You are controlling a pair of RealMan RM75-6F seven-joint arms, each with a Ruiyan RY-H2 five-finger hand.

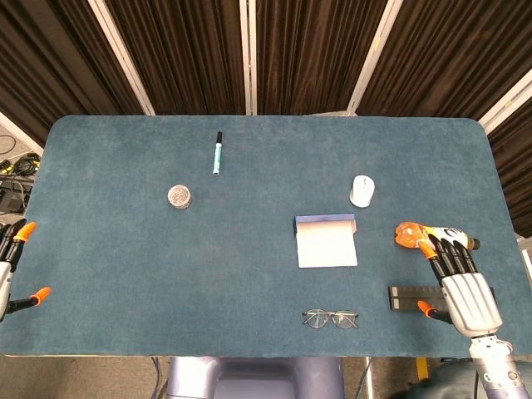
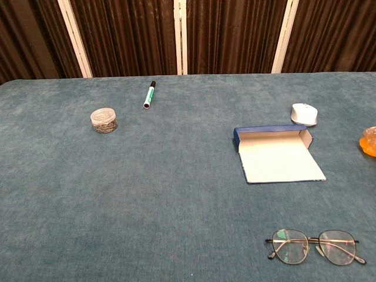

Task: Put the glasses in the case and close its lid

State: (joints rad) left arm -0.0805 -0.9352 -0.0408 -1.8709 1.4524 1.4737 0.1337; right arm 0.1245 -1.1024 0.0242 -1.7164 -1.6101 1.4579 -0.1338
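Observation:
The wire-framed glasses [image 1: 331,318] [image 2: 313,247] lie folded near the table's front edge, right of centre. Just behind them the blue case [image 1: 326,241] [image 2: 276,154] lies open, its pale lid flat on the cloth towards me. In the head view my right hand [image 1: 460,283] hovers at the front right, to the right of the glasses and case, fingers stretched out and holding nothing. At the far left edge of that view my left hand [image 1: 12,266] shows only in part, fingers apart and empty. Neither hand appears in the chest view.
A black flat bar [image 1: 403,297] lies partly under my right hand, and an orange bottle [image 1: 409,235] [image 2: 369,141] sits at its fingertips. Farther back are a white mouse [image 1: 362,190] [image 2: 304,113], a marker [image 1: 217,153] [image 2: 149,94] and a small round jar [image 1: 179,196] [image 2: 104,120].

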